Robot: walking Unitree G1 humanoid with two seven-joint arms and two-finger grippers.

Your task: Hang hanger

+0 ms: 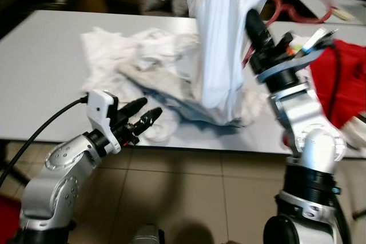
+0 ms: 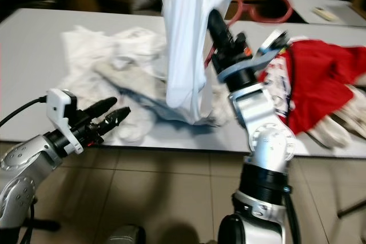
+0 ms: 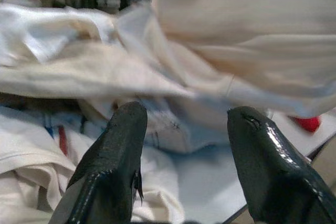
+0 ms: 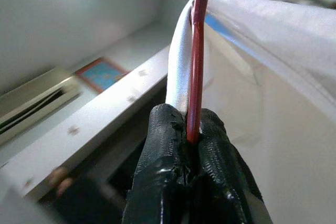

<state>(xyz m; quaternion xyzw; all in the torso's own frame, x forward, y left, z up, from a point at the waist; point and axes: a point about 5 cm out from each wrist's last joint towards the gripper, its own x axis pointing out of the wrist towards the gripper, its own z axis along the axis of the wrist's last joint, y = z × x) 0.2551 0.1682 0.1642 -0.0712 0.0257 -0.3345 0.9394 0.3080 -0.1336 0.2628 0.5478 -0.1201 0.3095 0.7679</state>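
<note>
While my right gripper is raised above the white surface, its two black fingers are pressed tight together on the thin red hanger, which runs up between them. A white shirt hangs from that hanger and drapes down, its lower hem reaching the heap of white clothes spread on the surface. My left gripper sits low at the near edge of the surface, fingers parted with a clear gap and holding nothing, their tips just beside the crumpled white cloth at the front of the heap. To the right of my raised arm lies a red garment on the surface, and part of the held red hanger sticks out in the air.
</note>
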